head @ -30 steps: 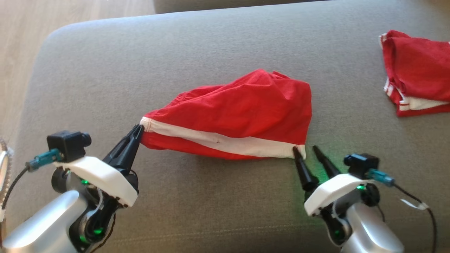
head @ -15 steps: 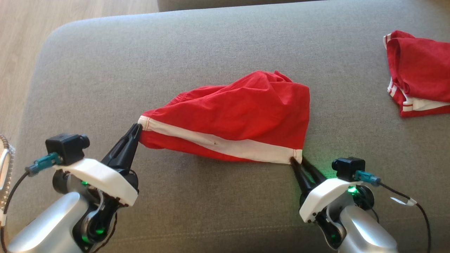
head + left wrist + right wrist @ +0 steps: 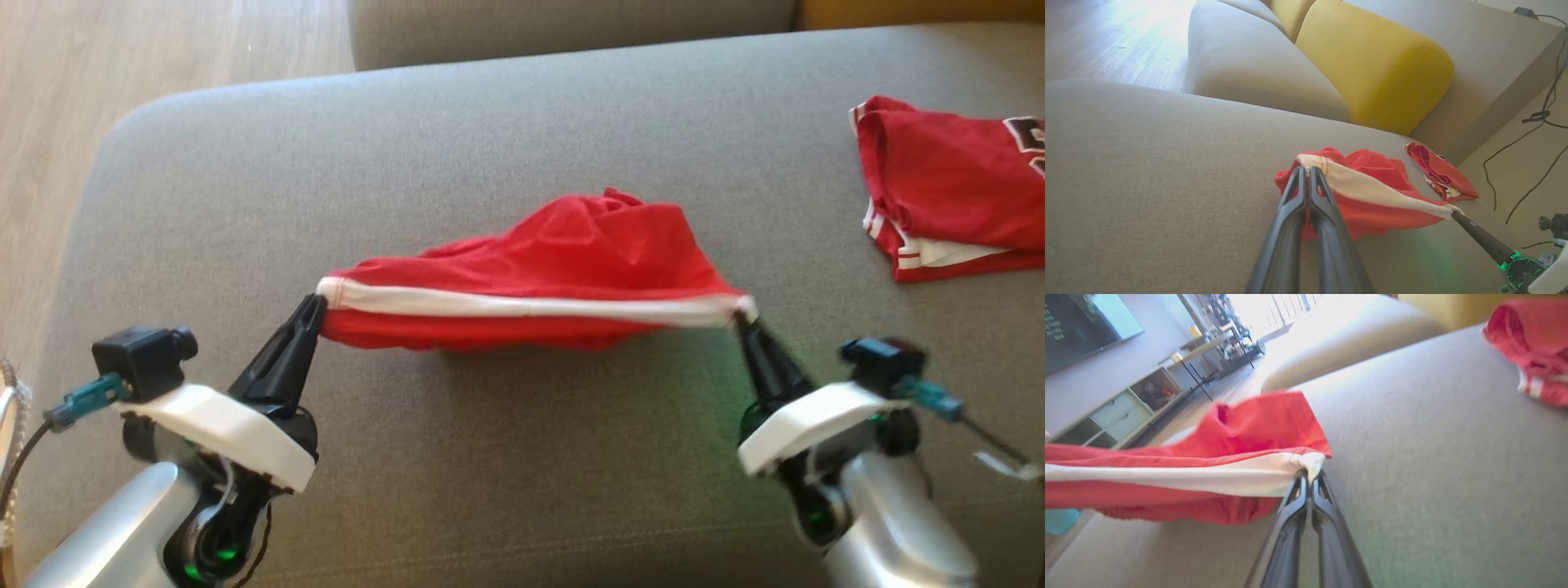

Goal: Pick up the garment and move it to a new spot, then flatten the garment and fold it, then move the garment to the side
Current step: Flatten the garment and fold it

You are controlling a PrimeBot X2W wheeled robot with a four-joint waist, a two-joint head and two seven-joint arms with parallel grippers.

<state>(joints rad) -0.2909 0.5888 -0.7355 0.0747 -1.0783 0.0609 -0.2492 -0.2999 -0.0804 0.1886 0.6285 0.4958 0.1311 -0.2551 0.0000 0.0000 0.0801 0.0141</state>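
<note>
Two grips were set on the red cloth garment with white band (image 3: pixel 571 261): left gripper (image 3: pixel 314 304) clamped on its left end, right gripper (image 3: pixel 741 317) on its right end. It hung taut between them, mid-way across the grey fabric sofa seat (image 3: pixel 490 122). Pickup appeared begun; relocating, flattening, folding and setting aside remained. Lettering on the far-right folded red garment (image 3: pixel 939 188) was cut off and illegible.

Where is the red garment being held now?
Head view, centre: the garment hangs over the cushion, stretched between the left gripper and right gripper, each pinching one end.
</note>
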